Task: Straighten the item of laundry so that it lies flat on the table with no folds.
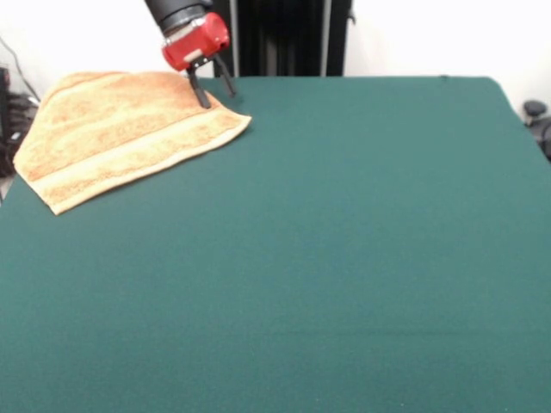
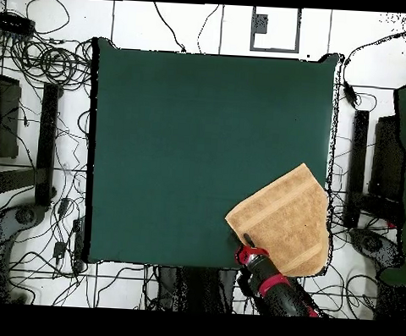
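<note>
The item of laundry [image 1: 120, 129], an orange-tan towel with a paler woven band along its near edge, lies spread at the table's [image 1: 327, 258] far left corner. In the overhead view the towel [image 2: 284, 217] sits askew at the lower right corner and reaches past the table's [image 2: 182, 140] edge there. My gripper [image 1: 219, 98] hangs over the towel's far right corner. It is open: one finger [image 1: 200, 91] is down on the towel's edge, the other is just off the cloth over the green felt. Overhead, the gripper [image 2: 245, 243] shows at the towel's lower left corner.
Green felt stretches wide to the right and near side of the towel. Cables and stands [image 2: 46, 150] lie on the floor round the table. A dark object [image 1: 538, 120] sits beyond the table's right edge.
</note>
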Tool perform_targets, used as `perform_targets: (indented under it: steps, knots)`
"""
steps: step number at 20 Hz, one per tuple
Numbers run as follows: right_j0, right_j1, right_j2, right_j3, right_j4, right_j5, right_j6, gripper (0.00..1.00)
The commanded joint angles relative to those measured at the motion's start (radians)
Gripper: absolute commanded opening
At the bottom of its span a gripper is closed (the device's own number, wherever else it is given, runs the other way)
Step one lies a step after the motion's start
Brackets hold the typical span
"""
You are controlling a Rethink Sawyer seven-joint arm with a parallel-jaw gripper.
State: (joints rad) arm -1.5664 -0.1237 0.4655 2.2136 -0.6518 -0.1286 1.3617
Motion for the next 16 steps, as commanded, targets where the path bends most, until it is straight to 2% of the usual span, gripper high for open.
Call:
perform_targets:
  steps: [1,5,7,8,10,11,13,16]
  knots:
    - [0.204,-0.188,-0.204,-0.051,-0.147,0.016,0.037,1.0]
    - [0.1,-0.215,-0.154,-0.044,-0.14,0.148,0.02,1.0]
    - [0.088,-0.215,-0.119,-0.049,-0.123,0.19,0.03,1.0]
    - [0.075,-0.2,-0.102,-0.056,-0.126,0.199,0.03,1.0]
    - [0.038,-0.103,-0.038,-0.093,-0.133,0.194,0.036,1.0]
    - [0.063,-0.051,-0.024,-0.121,-0.118,0.183,0.057,1.0]
    - [0.099,-0.01,0.002,-0.151,-0.115,0.142,0.081,1.0]
    - [0.139,0.013,0.024,-0.179,-0.106,0.098,0.105,1.0]
